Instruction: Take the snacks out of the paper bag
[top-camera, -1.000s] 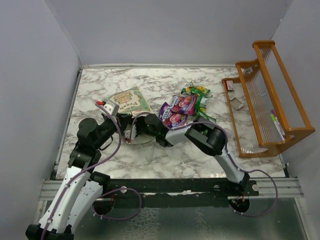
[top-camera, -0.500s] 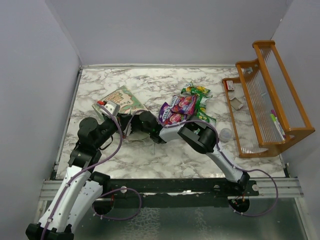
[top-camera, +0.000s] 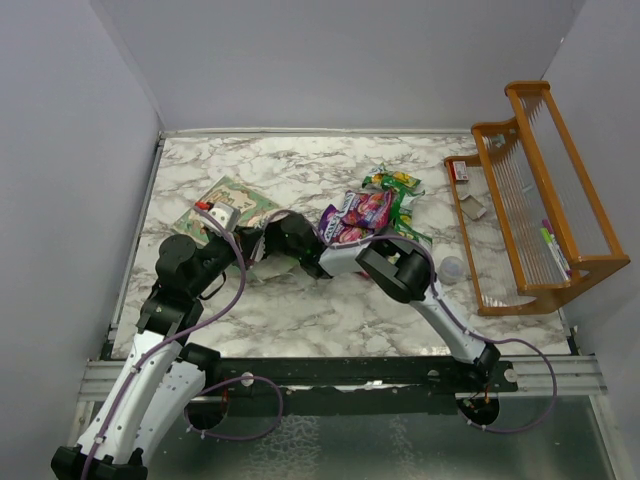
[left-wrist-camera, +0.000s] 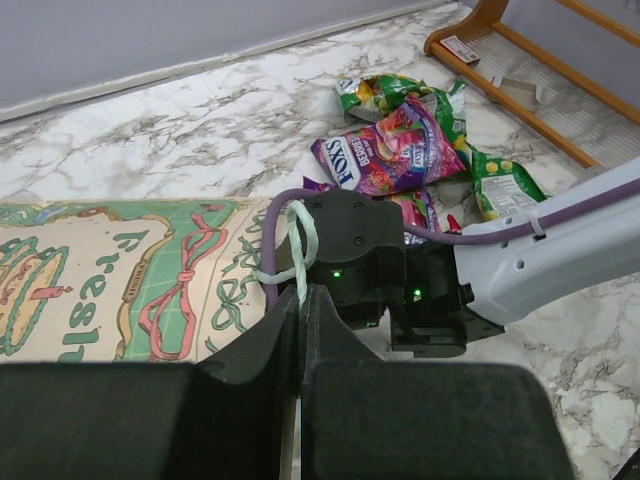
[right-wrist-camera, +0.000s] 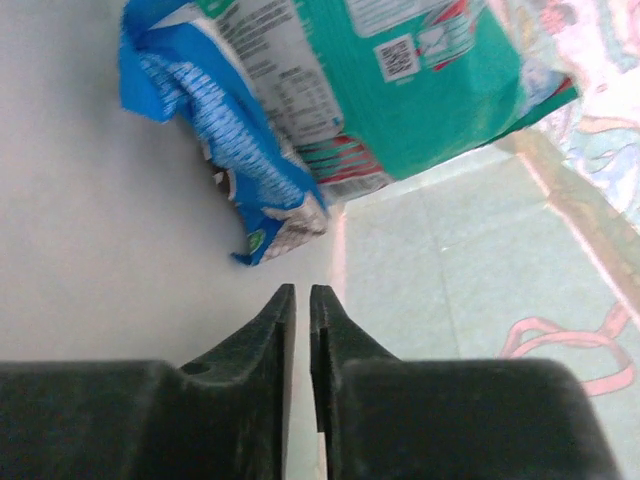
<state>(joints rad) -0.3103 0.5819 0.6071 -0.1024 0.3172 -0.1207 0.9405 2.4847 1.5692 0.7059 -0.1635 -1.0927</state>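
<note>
The paper bag (top-camera: 232, 195) lies on its side at the left, its printed face (left-wrist-camera: 110, 270) up. My left gripper (left-wrist-camera: 303, 300) is shut on the bag's pale-green cord handle (left-wrist-camera: 298, 240) at the mouth. The right gripper (right-wrist-camera: 302, 292) reaches inside the bag, jaws drawn almost together with nothing between them. Just ahead of it on the bag's cream inside (right-wrist-camera: 100, 220) lie a blue packet (right-wrist-camera: 230, 120) and a green packet (right-wrist-camera: 420, 70). Several snacks (top-camera: 365, 215), purple, pink and bright green, are piled on the table outside.
An orange wooden rack (top-camera: 540, 200) stands at the right edge. A small translucent cup (top-camera: 452, 268) sits between it and the right arm's elbow (top-camera: 395, 270). The two wrists are crowded together at the bag's mouth (left-wrist-camera: 370, 250).
The right gripper's jaws have closed from wide apart to nearly together, and its wrist has pushed further left into the bag. The bag's far end has swung left.
</note>
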